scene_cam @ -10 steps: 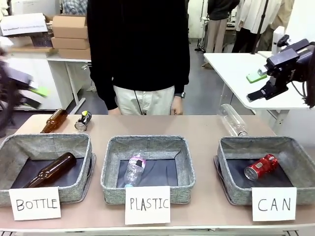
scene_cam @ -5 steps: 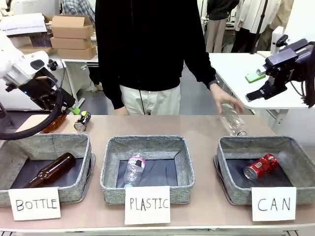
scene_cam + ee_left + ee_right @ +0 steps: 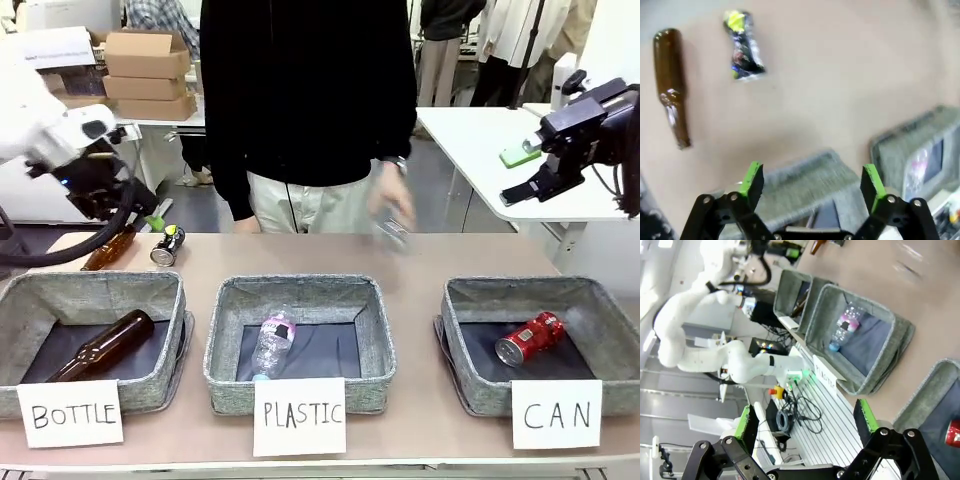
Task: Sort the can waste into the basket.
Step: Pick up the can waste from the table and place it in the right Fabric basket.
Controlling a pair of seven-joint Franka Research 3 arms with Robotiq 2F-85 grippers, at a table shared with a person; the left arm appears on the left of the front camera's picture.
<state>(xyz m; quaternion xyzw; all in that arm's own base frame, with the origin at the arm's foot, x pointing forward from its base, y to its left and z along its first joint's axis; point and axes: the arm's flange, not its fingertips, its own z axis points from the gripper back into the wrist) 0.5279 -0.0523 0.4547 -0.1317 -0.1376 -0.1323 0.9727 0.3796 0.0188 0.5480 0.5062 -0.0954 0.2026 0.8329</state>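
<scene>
- Dark can (image 3: 744, 47): lying on the table, ahead of the left gripper (image 3: 812, 182) and apart from it; jaws spread wide, empty.
- Red can (image 3: 530, 339): inside the CAN basket (image 3: 455, 330), well below the right gripper (image 3: 522, 172); jaws wide, empty.

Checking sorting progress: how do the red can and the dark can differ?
The red can lies inside the basket marked CAN; the dark can lies on the table at the far left, beside a brown bottle. The red can is red with a silver top; the dark can carries yellow-green marks. Both lie on their sides.
</scene>
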